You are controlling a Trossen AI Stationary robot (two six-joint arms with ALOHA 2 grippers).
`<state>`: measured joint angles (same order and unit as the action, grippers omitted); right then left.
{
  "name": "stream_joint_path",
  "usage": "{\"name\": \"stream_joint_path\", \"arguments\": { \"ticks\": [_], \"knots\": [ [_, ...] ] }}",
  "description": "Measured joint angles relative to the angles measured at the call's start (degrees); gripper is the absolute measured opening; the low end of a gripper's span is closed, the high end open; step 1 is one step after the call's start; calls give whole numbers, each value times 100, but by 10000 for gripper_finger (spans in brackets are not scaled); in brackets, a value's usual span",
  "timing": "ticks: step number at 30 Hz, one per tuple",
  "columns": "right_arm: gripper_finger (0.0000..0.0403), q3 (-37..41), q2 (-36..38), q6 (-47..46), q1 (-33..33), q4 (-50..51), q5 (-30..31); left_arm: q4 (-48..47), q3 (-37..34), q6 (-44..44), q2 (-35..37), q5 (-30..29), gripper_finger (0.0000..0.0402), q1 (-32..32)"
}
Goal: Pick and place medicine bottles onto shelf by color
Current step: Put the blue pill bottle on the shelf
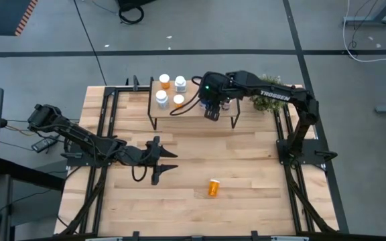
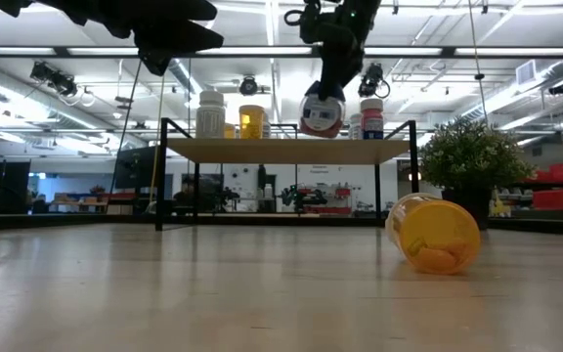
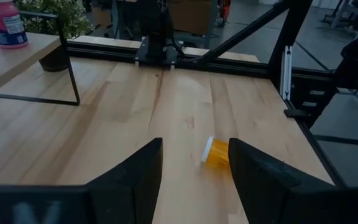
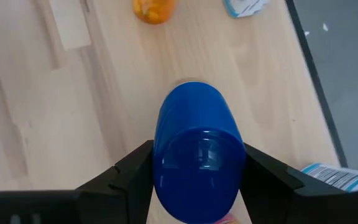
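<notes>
Right gripper (image 1: 211, 115) hangs clamped; left gripper (image 1: 168, 161) hovers with fingers apart.

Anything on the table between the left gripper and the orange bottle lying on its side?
No: in the high view only bare slatted tabletop separates the open left gripper from the toppled orange pill bottle.

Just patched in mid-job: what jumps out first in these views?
The right gripper is shut on a blue-topped bottle, held above the shelf near its right end. One orange bottle lies on its side on the table's near half, ahead of the open left gripper. Four bottles stand at the shelf's left end.
</notes>
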<state>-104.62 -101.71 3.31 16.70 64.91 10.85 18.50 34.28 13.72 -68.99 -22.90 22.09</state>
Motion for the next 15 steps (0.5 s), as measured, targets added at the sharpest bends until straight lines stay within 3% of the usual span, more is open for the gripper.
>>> {"name": "stream_joint_path", "arguments": {
  "ticks": [15],
  "knots": [
    [212, 2, 0, 524, 283, 1, -243, 434, 0, 146, 0, -49, 190, -15]
  ]
}}
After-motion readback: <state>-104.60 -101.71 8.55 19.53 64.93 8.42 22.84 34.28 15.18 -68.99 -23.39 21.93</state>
